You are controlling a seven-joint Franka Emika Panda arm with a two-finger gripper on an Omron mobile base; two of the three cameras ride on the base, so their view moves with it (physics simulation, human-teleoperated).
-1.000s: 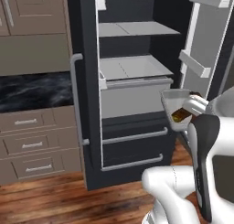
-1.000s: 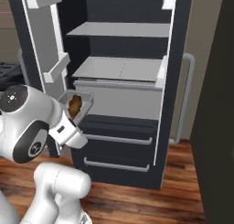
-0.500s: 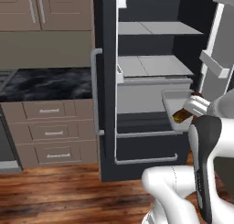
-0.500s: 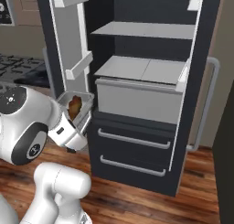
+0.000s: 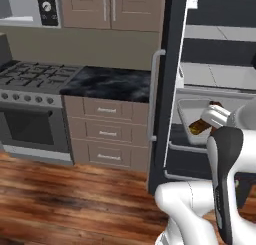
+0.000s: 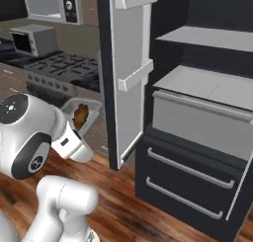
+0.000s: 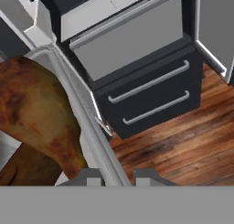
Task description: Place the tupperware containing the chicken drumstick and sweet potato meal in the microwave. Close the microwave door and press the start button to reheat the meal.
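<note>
Left of the fridge [image 5: 170, 89], left base view: tub [image 5: 192, 115] rides at my wrist, stove [image 5: 35, 76] ahead. Right base: tub [image 6: 79, 112] w/ drumstick [image 6: 80, 114] level; microwave [image 6: 47, 4] up above the stove. Hand view: my claw [image 7: 116, 177] clamped on the tub rim [image 7: 87, 122]. Keep it level, go slow, lift toward the microwave.

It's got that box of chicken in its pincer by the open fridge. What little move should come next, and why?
Probably carry on turning left toward the stove side. The pincer grips the rim of the box with the chicken inside, held off the floor beside the open fridge. Nothing needs regripping, and the grey appliance above the stove may be the microwave.
</note>
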